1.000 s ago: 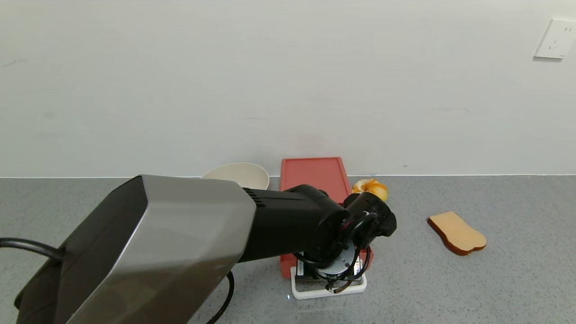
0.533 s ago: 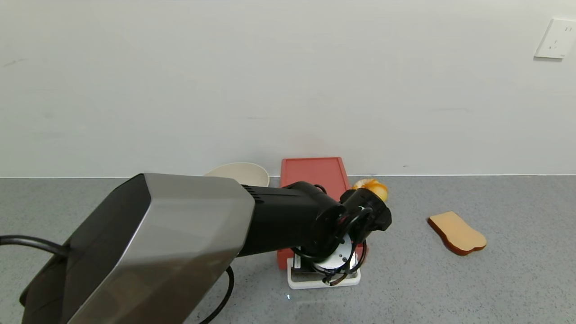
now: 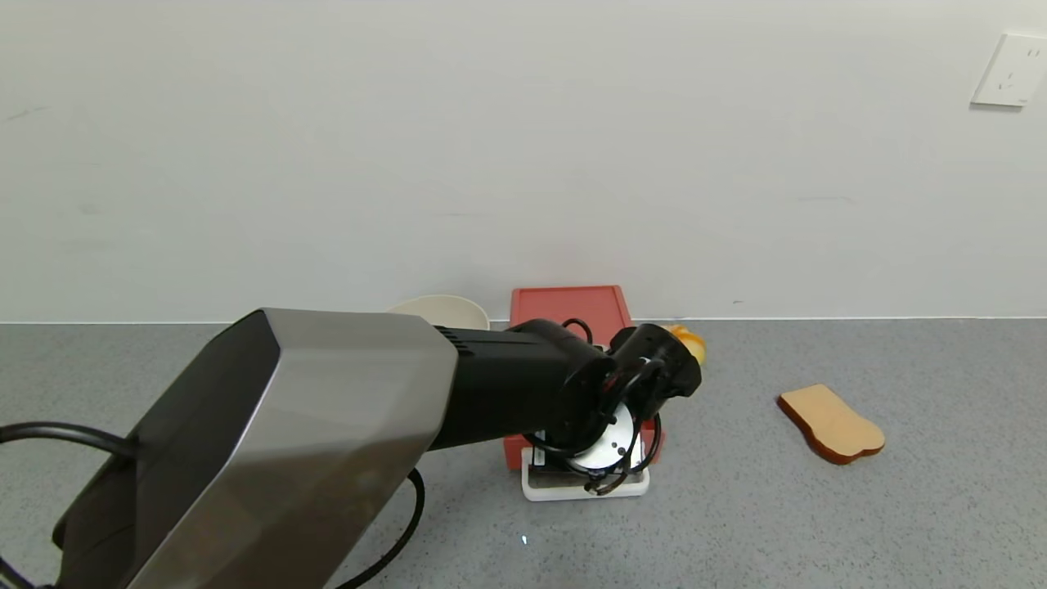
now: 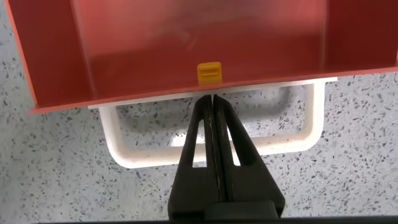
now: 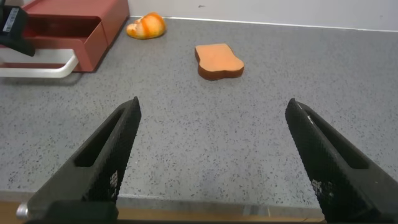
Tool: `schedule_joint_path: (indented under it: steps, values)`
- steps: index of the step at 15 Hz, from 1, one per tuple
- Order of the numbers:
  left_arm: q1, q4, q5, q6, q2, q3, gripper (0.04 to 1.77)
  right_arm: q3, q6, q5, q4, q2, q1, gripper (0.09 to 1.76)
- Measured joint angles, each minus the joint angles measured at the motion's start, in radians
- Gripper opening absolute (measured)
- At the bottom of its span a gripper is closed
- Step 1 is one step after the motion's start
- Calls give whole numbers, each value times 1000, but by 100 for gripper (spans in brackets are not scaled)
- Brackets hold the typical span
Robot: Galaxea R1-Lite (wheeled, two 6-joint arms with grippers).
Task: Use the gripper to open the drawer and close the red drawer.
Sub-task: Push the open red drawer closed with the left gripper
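The salmon-red drawer (image 3: 568, 307) stands by the back wall, its red tray (image 4: 186, 43) slid partly out, with the white loop handle (image 3: 544, 489) at the front. My left gripper (image 4: 212, 96) is shut and empty. Its tips reach through the white handle (image 4: 298, 140) and sit against the tray's front edge, just below a small yellow tab (image 4: 209, 72). In the head view the left arm's black wrist (image 3: 622, 401) hides the fingers. My right gripper (image 5: 214, 155) is open and empty, well above the counter's near edge; it is out of the head view.
A beige bowl (image 3: 442, 312) stands left of the drawer. An orange bun (image 3: 687, 342) lies at its right side, and a toast slice (image 3: 830, 424) lies farther right. A wall socket (image 3: 1010, 69) is at the upper right. The drawer (image 5: 74, 31) also shows in the right wrist view.
My left gripper has moved toward the wall, and the white handle and red tray have slid back with it into the drawer body. Less of the tray sticks out now.
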Motion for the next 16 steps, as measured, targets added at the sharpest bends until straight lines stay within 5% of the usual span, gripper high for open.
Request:
schedule_joint_path:
  steps: [16]
  values:
    - [86,-225,30,208,47,-11,11,0,0,0,0,0,1,171]
